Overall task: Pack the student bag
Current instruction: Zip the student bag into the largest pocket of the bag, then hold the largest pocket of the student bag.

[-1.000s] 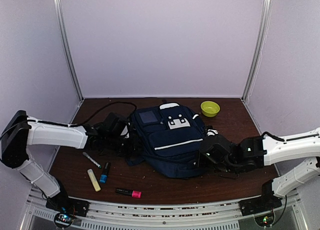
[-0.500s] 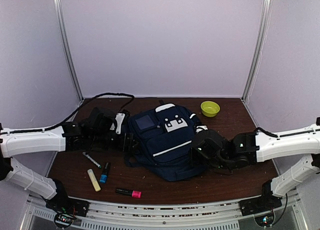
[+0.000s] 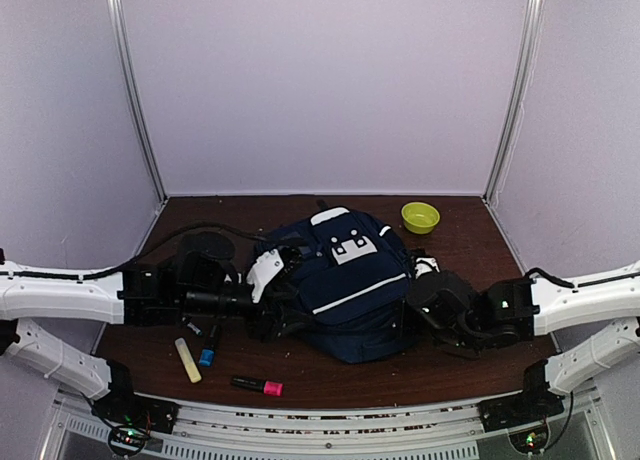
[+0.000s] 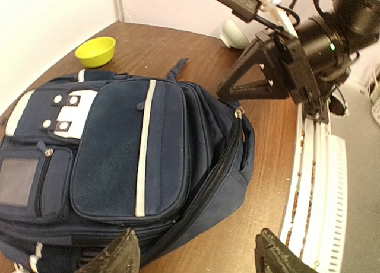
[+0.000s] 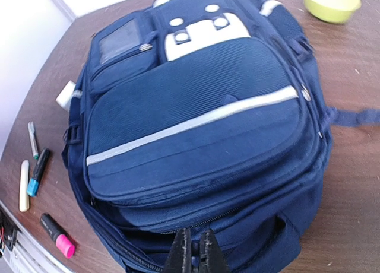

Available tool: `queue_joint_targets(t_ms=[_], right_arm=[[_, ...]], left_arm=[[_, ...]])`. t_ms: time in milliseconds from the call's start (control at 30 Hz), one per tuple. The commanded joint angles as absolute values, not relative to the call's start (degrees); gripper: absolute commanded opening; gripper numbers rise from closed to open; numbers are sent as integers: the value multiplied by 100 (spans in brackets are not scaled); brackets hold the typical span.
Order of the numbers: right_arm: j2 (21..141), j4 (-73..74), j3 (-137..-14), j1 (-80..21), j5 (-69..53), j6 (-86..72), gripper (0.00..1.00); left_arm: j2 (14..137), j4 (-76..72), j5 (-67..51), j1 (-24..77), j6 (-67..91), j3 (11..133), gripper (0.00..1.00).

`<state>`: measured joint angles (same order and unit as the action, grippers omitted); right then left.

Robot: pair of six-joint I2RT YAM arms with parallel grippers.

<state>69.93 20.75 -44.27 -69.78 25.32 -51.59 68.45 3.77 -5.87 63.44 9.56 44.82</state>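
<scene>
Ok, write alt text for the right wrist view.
A navy backpack lies front-up on a brown table, filling most of the frame. The right gripper, jaws shut, shows at bottom centre against the bag. A yellow-green bowl is at top right; several markers lie at left.

The left gripper [image 4: 199, 249] gapes, right gripper [image 5: 195, 250] closed.

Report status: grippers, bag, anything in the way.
Left gripper open, empty, beside student bag. Right gripper shut at its right side. Bag flat, front up; markers loose on table beside it. No obstruction seen.
</scene>
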Motion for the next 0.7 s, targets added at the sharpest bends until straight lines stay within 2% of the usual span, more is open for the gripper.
queue_joint_targets(t_ms=[0, 100, 367, 667], right_arm=[[6419, 1324, -3763, -6968, 3050, -5545, 0], [6333, 1323, -3808, -6968, 3104, -5487, 0], [6214, 935, -3766, -6976, 3084, -4987, 0], [5998, 854, -3609, -6970, 3192, -4927, 0]], left_arm=[[7316, -572, -1163, 6337, 98, 4446, 72], [7741, -981, -1526, 6371, -239, 4515, 76], [8941, -461, -1814, 6540, -1159, 5702, 61], [9785, -173, -2330, 6636, -1528, 6394, 57]])
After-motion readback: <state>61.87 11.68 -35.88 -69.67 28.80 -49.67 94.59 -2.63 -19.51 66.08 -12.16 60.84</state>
